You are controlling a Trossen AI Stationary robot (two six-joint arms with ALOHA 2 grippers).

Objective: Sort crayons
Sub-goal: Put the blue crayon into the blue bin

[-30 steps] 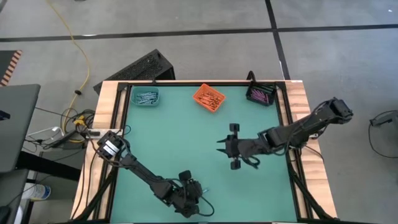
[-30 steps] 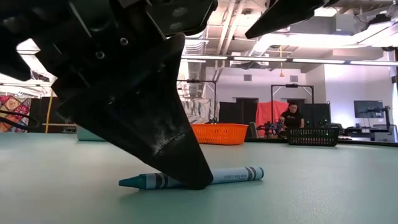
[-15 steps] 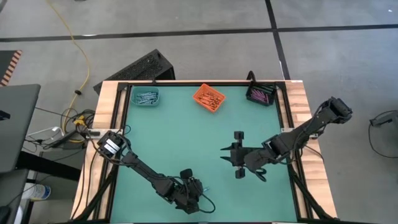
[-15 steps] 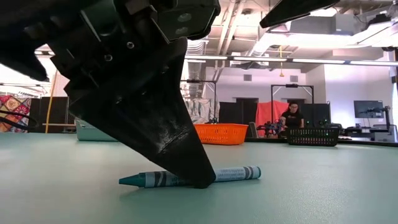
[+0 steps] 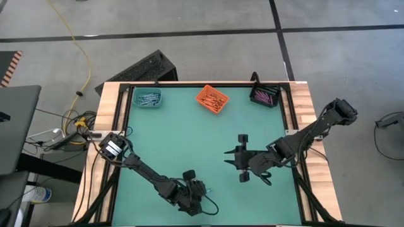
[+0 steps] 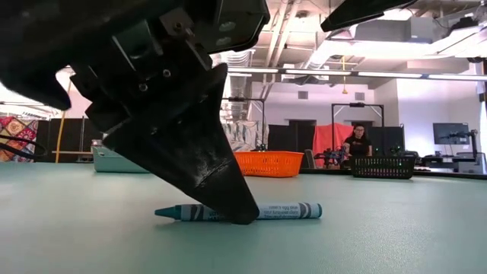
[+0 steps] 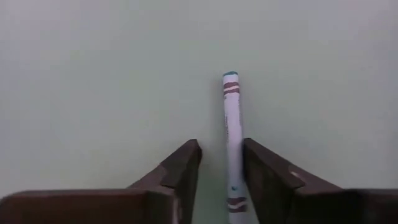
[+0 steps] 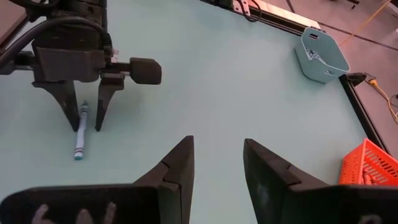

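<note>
From above, the left gripper (image 5: 203, 197) works near the table's (image 5: 177, 132) near edge, open mat all around; the right gripper (image 5: 228, 157) hangs mid-table, parted and empty. At table level, the crayon (image 6: 285, 211) lies flat, shifted slightly since before; its label print is unreadable. The left wrist shows fingers (image 7: 180, 171) straddling it, narrower than earlier, not yet clamped.

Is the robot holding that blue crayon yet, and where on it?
Not yet. The left gripper straddles the crayon near its middle, fingers open; it lies on the table. The right gripper holds nothing.
</note>
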